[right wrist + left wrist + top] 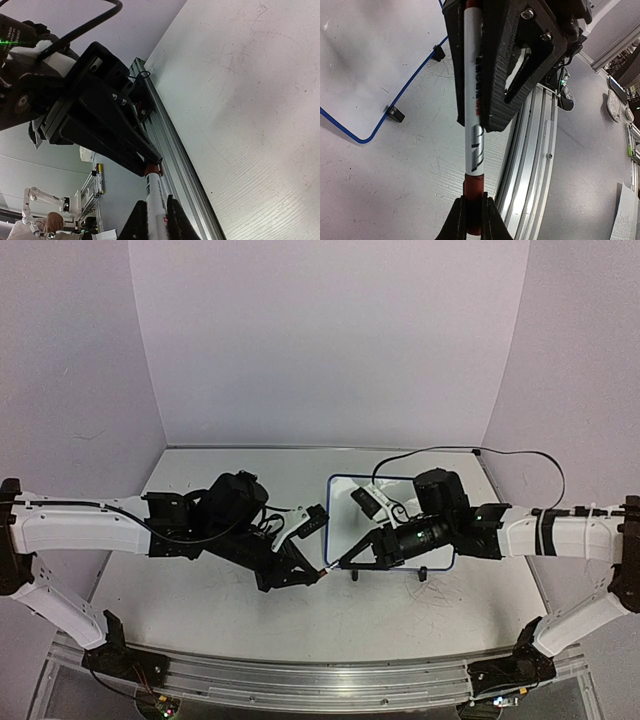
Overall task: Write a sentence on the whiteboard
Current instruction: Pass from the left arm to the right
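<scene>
The whiteboard [345, 512] sits on the counter [200, 610] right of centre, its thin blue frame running round a white face. The right arm's wrist hangs over the board and covers most of its right half. Two small black feet [396, 114] stand along its near edge. Just off the board's near left corner the two arms meet tip to tip, with a marker [471, 75] bridging the short gap between them above the counter. The left gripper [474, 212] has its jaws clenched on the marker's red cap [474, 187]. From the left wrist the two dark fingers are seen pressed against the cap on either side. The right gripper [156, 212] has its jaws grasping the white barrel, which carries black and red print. From the right wrist the barrel comes up between the fingers and touches both, and the red cap sits beyond it, pinched in the tip of the left gripper. The marker is clear of the board and of the counter. What shows of the board's face from the left wrist is white apart from a tiny dark fleck or two, too small to read. The counter around the board bears faint grey scribbles. A black cable [480, 452] loops over the far right, and a metal rail [300, 675] runs along the near edge between the arm bases.
</scene>
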`<act>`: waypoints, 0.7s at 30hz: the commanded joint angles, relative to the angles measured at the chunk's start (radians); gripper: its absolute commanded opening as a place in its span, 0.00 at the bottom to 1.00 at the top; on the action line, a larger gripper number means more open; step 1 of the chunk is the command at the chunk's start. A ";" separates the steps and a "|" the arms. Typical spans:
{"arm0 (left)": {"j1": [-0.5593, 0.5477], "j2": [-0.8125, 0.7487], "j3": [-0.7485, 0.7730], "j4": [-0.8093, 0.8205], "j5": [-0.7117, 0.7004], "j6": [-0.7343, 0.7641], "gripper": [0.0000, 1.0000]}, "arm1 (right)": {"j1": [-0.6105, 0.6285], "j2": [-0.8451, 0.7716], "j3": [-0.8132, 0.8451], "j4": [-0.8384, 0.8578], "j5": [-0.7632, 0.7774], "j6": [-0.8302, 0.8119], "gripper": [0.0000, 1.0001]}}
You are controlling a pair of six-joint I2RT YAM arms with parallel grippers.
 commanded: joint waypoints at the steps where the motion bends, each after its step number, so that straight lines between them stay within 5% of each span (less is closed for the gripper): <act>1: -0.009 0.001 0.057 0.004 0.005 0.015 0.00 | -0.003 -0.046 -0.012 0.102 0.047 0.041 0.26; 6: -0.012 0.006 0.064 0.006 0.005 0.012 0.00 | -0.002 -0.040 -0.022 0.138 0.033 0.064 0.28; 12: -0.016 0.009 0.068 0.009 0.004 0.005 0.00 | -0.003 -0.063 -0.039 0.176 0.047 0.087 0.00; 15: -0.015 0.004 0.067 0.014 -0.022 -0.014 0.00 | -0.004 -0.078 -0.050 0.185 0.054 0.087 0.00; 19: -0.016 0.004 0.063 0.017 -0.053 -0.036 0.36 | -0.003 -0.096 -0.060 0.192 0.061 0.088 0.00; 21: -0.015 0.007 0.058 0.029 -0.044 -0.045 0.45 | -0.003 -0.102 -0.062 0.193 0.061 0.088 0.00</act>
